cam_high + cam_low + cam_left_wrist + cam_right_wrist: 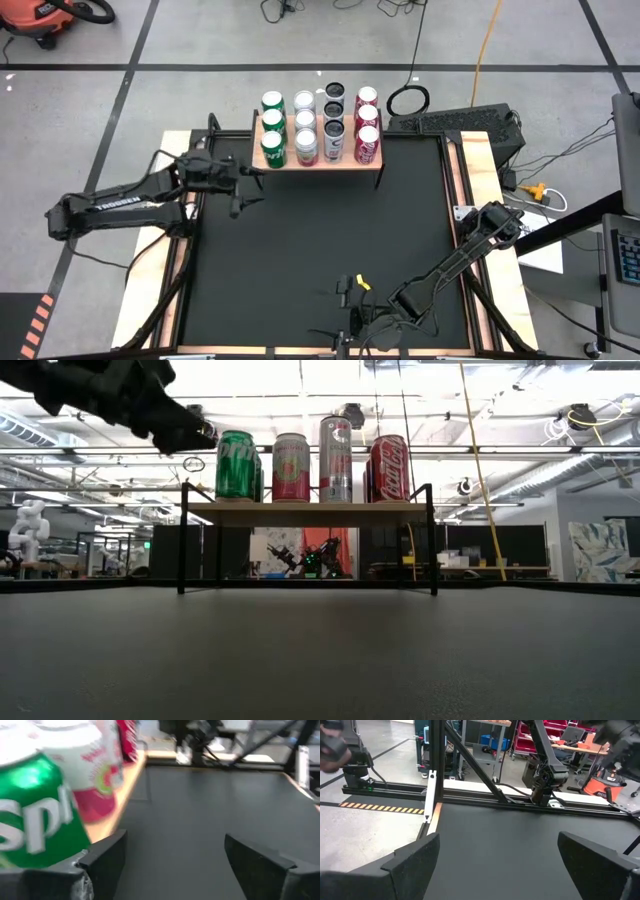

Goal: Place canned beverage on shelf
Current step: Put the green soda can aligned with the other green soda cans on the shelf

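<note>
**Left arm beside a fully stocked shelf, fingers spread and empty**

Seen from above, a small wooden shelf [318, 160] on thin black legs stands at the far edge of a black table [320, 260]. Twelve cans stand on it in four columns of three: green Sprite cans [273, 146] on the left, then white-and-pink cans [306, 146], then dark and silver cans [334, 128], then red Coca-Cola cans [368, 143] on the right. All appear upright.

The left gripper [248, 180] hangs just off the shelf's left front corner, near the front green can. In the left wrist view its two fingers [107, 857] are wide apart with only bare table between them, holding nothing, while the green can fills the frame right beside one finger. From table height, the gripper sits at about can height, just beside the green can.

The right gripper [352, 300] rests low at the near edge of the table, well apart from the shelf; its fingers are also spread and empty.

The cans appear already placed, so pulling away seems to be what remains. The risk is the left finger's closeness to the front Sprite can: a sideways swing toward the shelf could clip it, tip it into its tightly packed neighbours, or knock it off the edge.
</note>
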{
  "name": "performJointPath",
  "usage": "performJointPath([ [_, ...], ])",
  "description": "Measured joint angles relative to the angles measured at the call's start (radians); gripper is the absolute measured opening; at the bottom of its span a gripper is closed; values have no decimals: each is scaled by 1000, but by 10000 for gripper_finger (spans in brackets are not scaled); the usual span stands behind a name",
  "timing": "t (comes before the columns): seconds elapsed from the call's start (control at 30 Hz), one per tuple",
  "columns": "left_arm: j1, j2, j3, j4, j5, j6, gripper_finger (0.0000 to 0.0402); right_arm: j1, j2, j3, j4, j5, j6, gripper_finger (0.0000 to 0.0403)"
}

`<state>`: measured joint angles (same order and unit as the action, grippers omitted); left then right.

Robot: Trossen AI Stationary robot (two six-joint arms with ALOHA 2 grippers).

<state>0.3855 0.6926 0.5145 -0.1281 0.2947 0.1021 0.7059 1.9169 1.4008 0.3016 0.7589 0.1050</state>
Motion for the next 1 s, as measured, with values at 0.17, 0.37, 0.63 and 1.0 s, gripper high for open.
performJointPath([
  [0.17, -18, 9, -59, 123, -120, -11, 292, -1, 0, 0, 0, 0, 1, 384],
  [0.37, -18, 74, -78, 203, -130, -11, 257, -16, 0, 0, 1, 0, -4, 384],
  [0.63, -18, 181, -79, 297, -180, 9, 222, -29, 0, 0, 4, 0, -1, 384],
  [1.0, -18, 211, -79, 329, -254, 18, 208, -29, 0, 0, 4, 0, 6, 384],
])
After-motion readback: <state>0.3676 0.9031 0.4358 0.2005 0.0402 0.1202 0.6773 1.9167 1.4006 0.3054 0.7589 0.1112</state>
